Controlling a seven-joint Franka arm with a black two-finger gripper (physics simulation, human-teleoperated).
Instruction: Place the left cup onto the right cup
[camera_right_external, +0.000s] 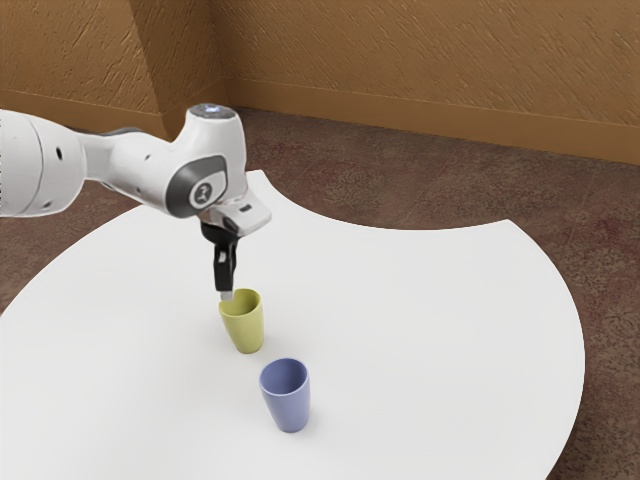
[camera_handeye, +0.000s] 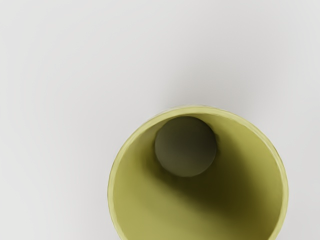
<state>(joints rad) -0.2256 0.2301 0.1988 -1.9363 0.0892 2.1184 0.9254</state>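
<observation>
A white round table (camera_right_external: 450, 300) holds two upright cups. Your arm (camera_right_external: 120, 170) enters from 10 o'clock. The yellow cup (camera_right_external: 243, 322) stands mid-table; the blue cup (camera_right_external: 285, 395) is near it at 5 o'clock, apart. The claw (camera_right_external: 225, 288) hangs at the yellow rim's 11 o'clock edge; open or closed, I cannot tell. Grip the wall squarely, then lift straight up.

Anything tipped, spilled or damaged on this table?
Nothing stands out. The yellow cup and the blue cup both stand upright, apart, on the white table; the gripper is at the yellow cup's rim.
</observation>
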